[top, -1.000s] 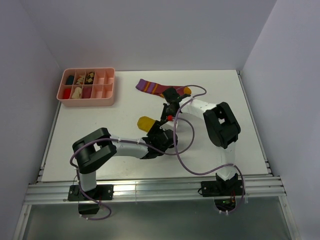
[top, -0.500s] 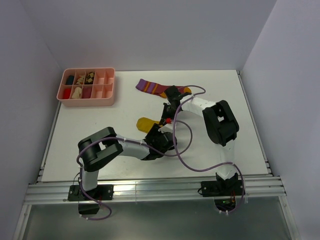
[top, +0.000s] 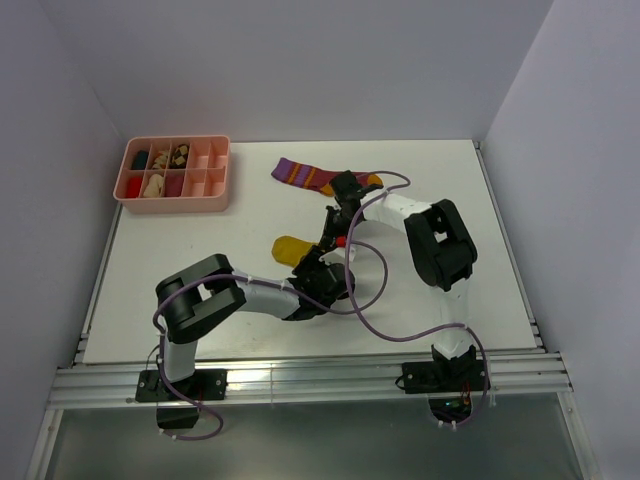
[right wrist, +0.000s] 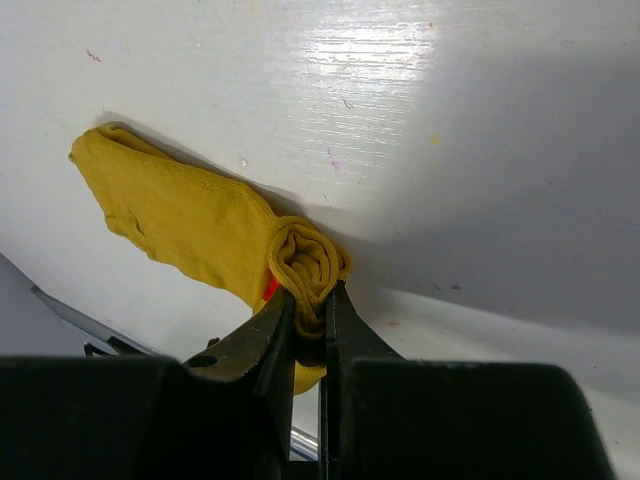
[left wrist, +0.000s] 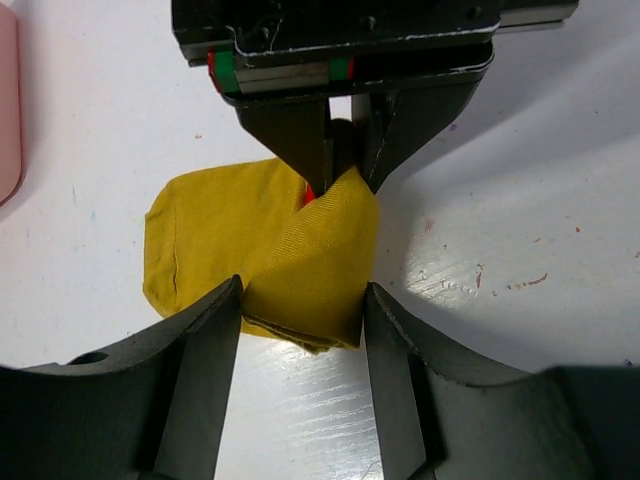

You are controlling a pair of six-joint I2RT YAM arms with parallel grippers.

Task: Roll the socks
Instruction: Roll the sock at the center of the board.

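Two grippers meet at one mustard-yellow knitted sock, which lies about mid-way across the white table, well apart from every edge. Bare tabletop stretches to its left and toward the near edge. The right side is open too, apart from the right arm and its looping cable.

The right gripper has narrow jaws pinched on the sock's rolled end, a tight spiral of ribbed fabric with a speck of red beside it. The rest of the sock trails flat and soft.

The left gripper faces it, its jaws standing apart on either side of the folded part. The dark fingers sit at the cloth's edges, and I cannot tell if they press.

A maroon, purple-cuffed, orange-toed striped sock lies flat near the far edge. A pink plastic compartment tray sits in the far-left corner, well apart.
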